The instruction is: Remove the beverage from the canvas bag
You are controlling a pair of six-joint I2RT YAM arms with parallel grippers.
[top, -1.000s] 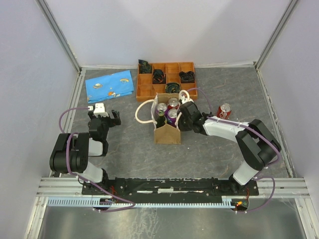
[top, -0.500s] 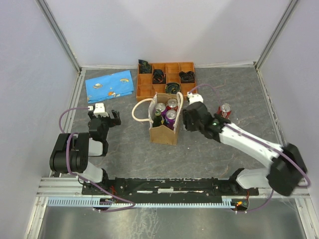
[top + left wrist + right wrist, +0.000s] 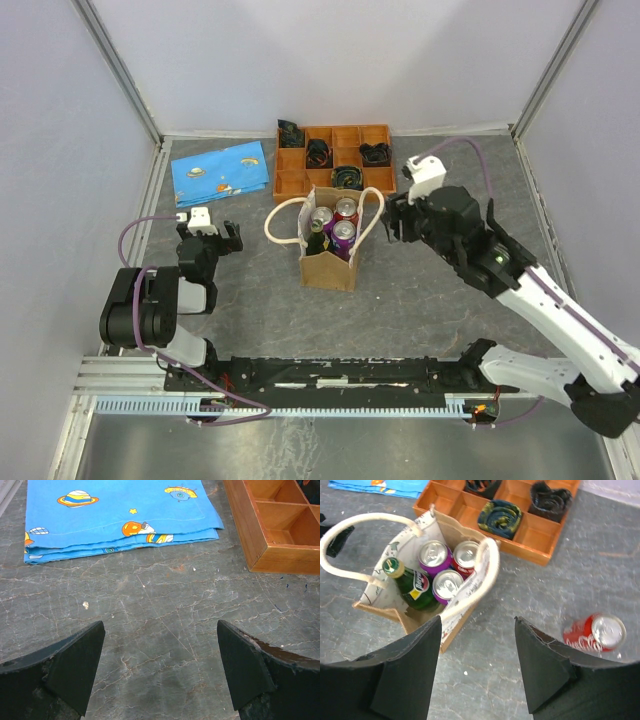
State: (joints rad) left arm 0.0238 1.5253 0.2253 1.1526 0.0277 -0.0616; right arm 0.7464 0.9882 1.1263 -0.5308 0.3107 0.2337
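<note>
The tan canvas bag (image 3: 328, 266) stands upright mid-table with cream rope handles (image 3: 279, 222). Inside it are two purple cans (image 3: 434, 555), a red can (image 3: 466, 555) and a green bottle (image 3: 413, 583). In the right wrist view the bag (image 3: 452, 530) is at upper left, and its near handle (image 3: 481, 580) looks blurred. My right gripper (image 3: 396, 214) hangs open just right of the bag and above the table, with nothing between its fingers (image 3: 477, 620). My left gripper (image 3: 208, 232) is open over bare table (image 3: 160, 625), well left of the bag.
A red cola can (image 3: 595, 632) lies on the table right of the bag; my right arm hides it from above. An orange-brown compartment tray (image 3: 335, 160) with dark items sits behind the bag. A folded blue cloth (image 3: 220, 172) lies at back left.
My right gripper was shut at the bag's right side; it has opened and pulled up and away to the right. The bag shifted slightly left. The left arm has not moved.
</note>
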